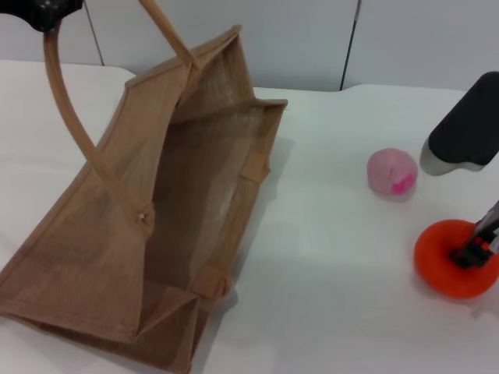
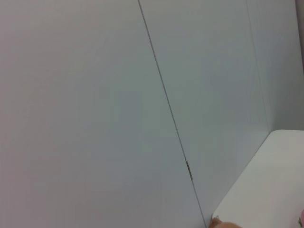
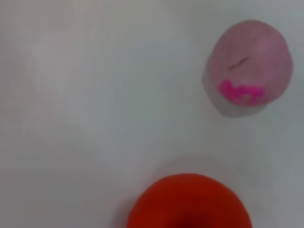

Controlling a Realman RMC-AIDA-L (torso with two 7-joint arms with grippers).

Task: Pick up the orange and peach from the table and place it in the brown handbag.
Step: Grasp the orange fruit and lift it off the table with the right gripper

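The brown handbag (image 1: 86, 257) stands open on the left of the table, mouth facing up and toward me. My left gripper (image 1: 48, 12) is at the top left, holding one looped handle (image 1: 66, 109) up. The orange (image 1: 440, 257) lies at the right edge of the table and also shows in the right wrist view (image 3: 190, 202). My right gripper (image 1: 472, 249) is down on top of the orange. The peach (image 1: 392, 173) lies apart from the orange, farther back, and shows in the right wrist view (image 3: 249, 66).
The white table (image 1: 335, 273) has bare room between the bag and the fruits. Grey wall panels (image 1: 296, 39) stand behind the table. The left wrist view shows mostly the wall (image 2: 95, 118) and a table corner (image 2: 270, 180).
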